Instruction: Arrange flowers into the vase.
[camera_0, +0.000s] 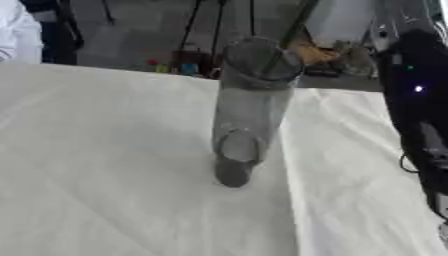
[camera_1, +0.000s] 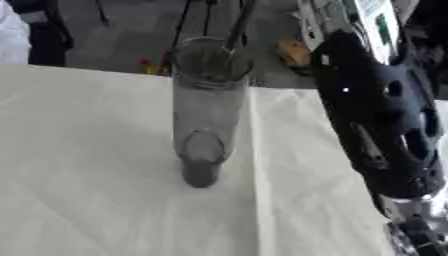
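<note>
- The cloth (camera_0: 105, 190) covers the table, nearest me and all round the vase.
- The vase (camera_0: 249, 110), 1 clear glass cylinder, stands upright on the cloth.
- My right arm (camera_1: 376, 125), black, runs along the vase's right, apart from it; I cannot tell how its hand is set.
- A dark stem (camera_0: 293, 32) rises slanting from the vase's mouth.

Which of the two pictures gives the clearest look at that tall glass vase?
The left eye view: the vase stands near the middle, rim to base unobstructed. The right eye view shows it whole too, but left of centre, with the black robot arm filling the right side.
</note>
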